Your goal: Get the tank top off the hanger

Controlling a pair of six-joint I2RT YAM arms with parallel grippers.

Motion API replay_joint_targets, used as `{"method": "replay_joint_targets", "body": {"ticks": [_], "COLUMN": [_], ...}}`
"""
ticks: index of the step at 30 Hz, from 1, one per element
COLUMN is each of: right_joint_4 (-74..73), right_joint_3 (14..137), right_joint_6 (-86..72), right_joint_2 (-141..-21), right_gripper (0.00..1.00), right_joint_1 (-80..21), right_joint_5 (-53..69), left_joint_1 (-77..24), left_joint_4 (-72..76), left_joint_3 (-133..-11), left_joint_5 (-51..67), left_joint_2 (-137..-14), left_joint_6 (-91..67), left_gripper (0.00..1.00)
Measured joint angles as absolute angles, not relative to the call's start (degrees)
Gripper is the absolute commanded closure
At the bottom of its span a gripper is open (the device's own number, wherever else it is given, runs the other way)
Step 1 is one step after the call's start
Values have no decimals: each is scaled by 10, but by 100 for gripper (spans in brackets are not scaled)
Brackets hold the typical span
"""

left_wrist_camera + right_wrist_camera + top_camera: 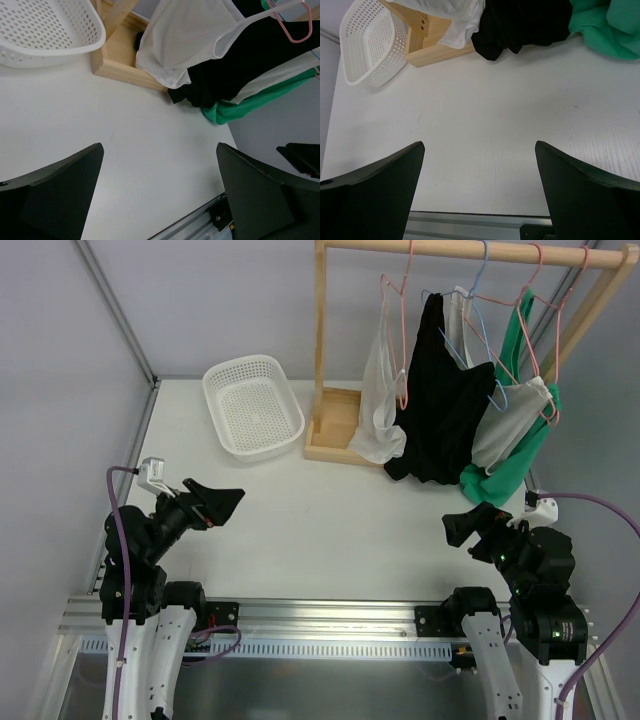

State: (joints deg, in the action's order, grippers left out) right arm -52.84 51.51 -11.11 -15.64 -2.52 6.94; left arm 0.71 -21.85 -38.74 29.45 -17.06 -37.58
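Several tank tops hang on hangers from a wooden rack at the back: a white one on a pink hanger, a black one, a grey-white one and a green one. The white top, the black one and the green one show in the left wrist view. The black and green hems show in the right wrist view. My left gripper is open and empty at the near left. My right gripper is open and empty at the near right.
A white perforated basket sits at the back left beside the rack's wooden base. An aluminium rail runs along the table's near edge. A grey wall with a metal post stands at the left.
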Motion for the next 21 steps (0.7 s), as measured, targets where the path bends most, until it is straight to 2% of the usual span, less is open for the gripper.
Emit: {"method": "replay_joint_targets", "body": {"ticks": [13, 21], "right_joint_4": [-530, -510], "right_joint_3": [515, 520], "right_joint_6": [-102, -99], "right_joint_2": [-156, -140], "right_gripper": [1, 1], "right_joint_1": [-25, -26], "right_joint_5": [51, 42], "left_joint_1": [7, 7], "left_joint_4": [-222, -224], "left_joint_3": [-394, -395], "left_joint_5": [277, 228], "left_joint_2": [-175, -159], "left_joint_6": [-364, -377], "left_gripper": [1, 1]}}
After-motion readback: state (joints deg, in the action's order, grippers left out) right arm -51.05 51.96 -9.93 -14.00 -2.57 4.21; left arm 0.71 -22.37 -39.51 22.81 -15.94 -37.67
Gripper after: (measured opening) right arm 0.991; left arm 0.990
